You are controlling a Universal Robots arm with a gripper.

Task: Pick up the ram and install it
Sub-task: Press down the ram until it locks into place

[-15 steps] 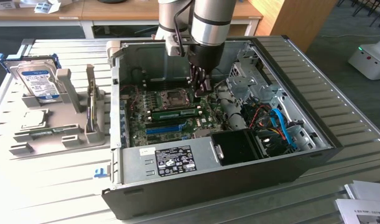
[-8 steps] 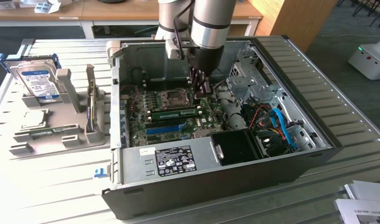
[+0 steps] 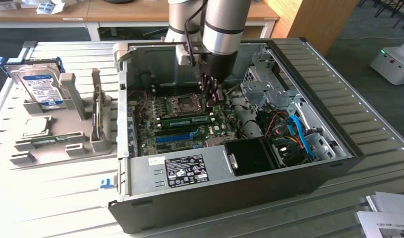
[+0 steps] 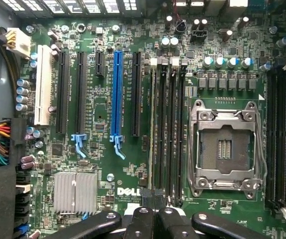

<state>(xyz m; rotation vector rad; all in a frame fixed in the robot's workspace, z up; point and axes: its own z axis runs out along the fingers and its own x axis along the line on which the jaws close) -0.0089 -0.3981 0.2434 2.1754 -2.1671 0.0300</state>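
Ram [image 3: 185, 120] showed in the exterior view as a thin green stick with a row of small dark chips. It lay lengthwise across the motherboard [image 3: 155, 141] inside the open computer case [image 3: 334, 163], between the square processor socket [image 3: 186, 103] and the long blue slot [image 3: 174, 136]. It appeared to stand in one of the memory slots, though its seating was too small to judge.

Just above and to the exterior view's right of it hung the gripper [image 3: 217, 99], its tip low over the board. In the wrist view the black fingers [image 4: 143, 219] were pressed together at the gripper [image 4: 155, 199]. Whether they pinched anything could not be made out, since their tips met over the end of the dark memory slots [image 4: 167, 129]. Those slots were seen from straight above, so the stick's face was hidden. The arm [image 3: 221, 25] covered part of the case's rear wall, and the desk [image 3: 56, 198] was cut off at the frame's edges.
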